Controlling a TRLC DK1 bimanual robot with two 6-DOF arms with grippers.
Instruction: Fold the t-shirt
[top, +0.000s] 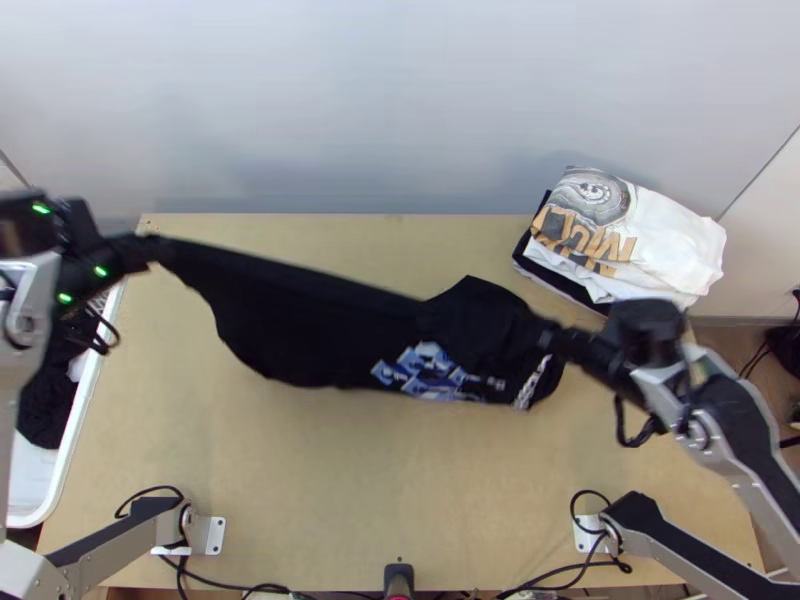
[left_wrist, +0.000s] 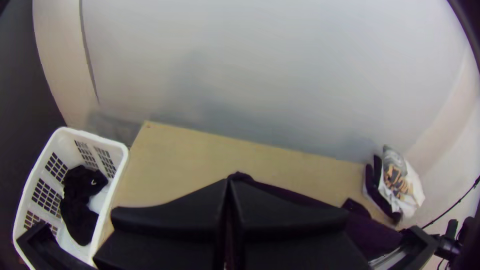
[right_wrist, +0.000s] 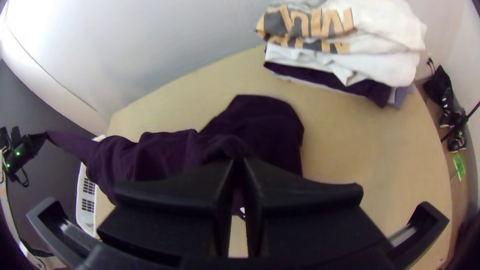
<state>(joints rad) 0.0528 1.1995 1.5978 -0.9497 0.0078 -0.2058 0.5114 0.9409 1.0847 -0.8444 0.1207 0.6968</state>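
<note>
At the tabletop's far left corner, the left end effector is clamped on a drawn-out end of the black t-shirt. From there the cloth slants across the middle, narrow at first, then bunched around its blue print, to the right end effector, pinched on the other end. I judge this to be spreading before any fold; next calls for evening the tension and lowering the shirt flat, since pulling harder could slip a grip.

A white basket with dark cloth inside stands at the left edge. The pale wooden tabletop runs beneath a plain light wall, and a folded stack of clothes sits at its far right.
</note>
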